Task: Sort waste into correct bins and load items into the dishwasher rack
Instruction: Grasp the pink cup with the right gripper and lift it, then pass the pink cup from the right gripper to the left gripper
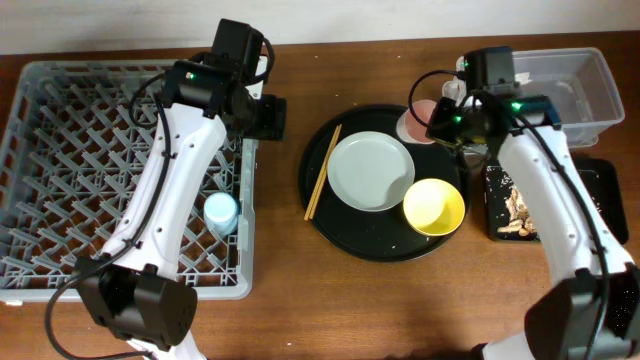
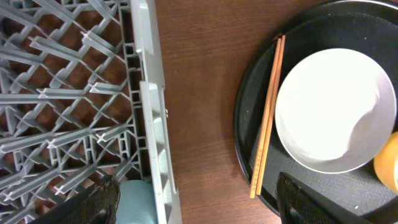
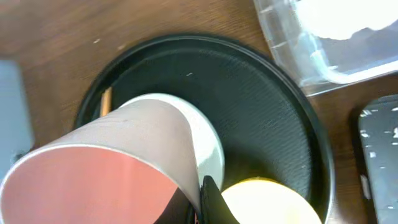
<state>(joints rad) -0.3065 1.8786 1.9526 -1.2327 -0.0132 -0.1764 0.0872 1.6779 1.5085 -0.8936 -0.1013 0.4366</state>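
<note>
The right pincer (image 1: 436, 119) is pressed together on the rim of the pink cup (image 1: 412, 126), which is at the far right edge of the round black tray (image 1: 350, 235). On this tray, nearer, the white plate (image 1: 371, 171) lies in the middle. The yellow bowl (image 1: 434, 206) is just beside it on the near right, and two chopsticks (image 1: 322, 172) lie along the left side. To the right of this pincer stands the clear tub (image 1: 600, 75) with a white tissue (image 3: 339, 15) inside. Nearer than the tub is the flat black tray (image 1: 600, 190) with food scraps (image 1: 517, 208) on it.

The left pincer (image 1: 268, 115) is spread and holds nothing, above the right wall of the grey rack (image 1: 100, 70). The blue cup (image 1: 221, 212) stands inside the rack, close to that wall.
</note>
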